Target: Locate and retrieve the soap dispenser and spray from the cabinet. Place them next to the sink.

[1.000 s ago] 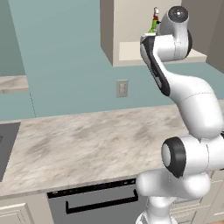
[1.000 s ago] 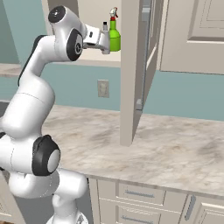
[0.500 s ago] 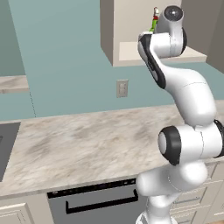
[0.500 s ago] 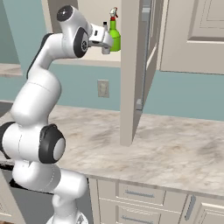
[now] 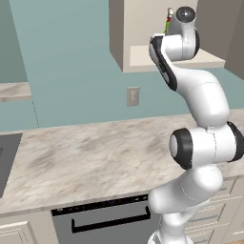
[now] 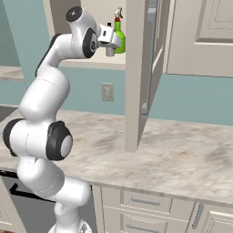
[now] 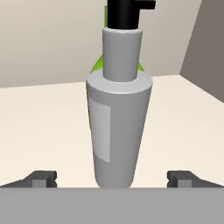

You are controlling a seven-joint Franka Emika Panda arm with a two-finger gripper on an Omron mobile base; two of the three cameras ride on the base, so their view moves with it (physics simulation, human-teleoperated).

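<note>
The soap dispenser (image 7: 118, 131), a grey cylinder with a dark pump top, stands upright on the cabinet's pale shelf (image 7: 48, 127). It sits close in front of my gripper (image 7: 113, 179), which is open. The fingertips (image 7: 41, 178) are wide apart on either side of the bottle's base and do not touch it. Right behind it, the green spray (image 7: 98, 68) shows as slivers. From the right base, the spray (image 6: 119, 34) stands on the shelf beside my gripper (image 6: 111, 45). In the left base view, the spray's top (image 5: 168, 14) peeks past the arm. The sink (image 5: 5, 157) lies at the far left.
The cabinet (image 5: 125, 33) hangs above the marbled worktop (image 5: 95, 157). Its open door (image 6: 141, 68) stands out to the right of the hand. A wall outlet (image 5: 133, 96) is below the shelf, and a dishwasher front (image 5: 105, 219) sits under the counter.
The hand has pushed further into the cabinet toward the bottles. The elbow has swung and the arm's pose has shifted.
</note>
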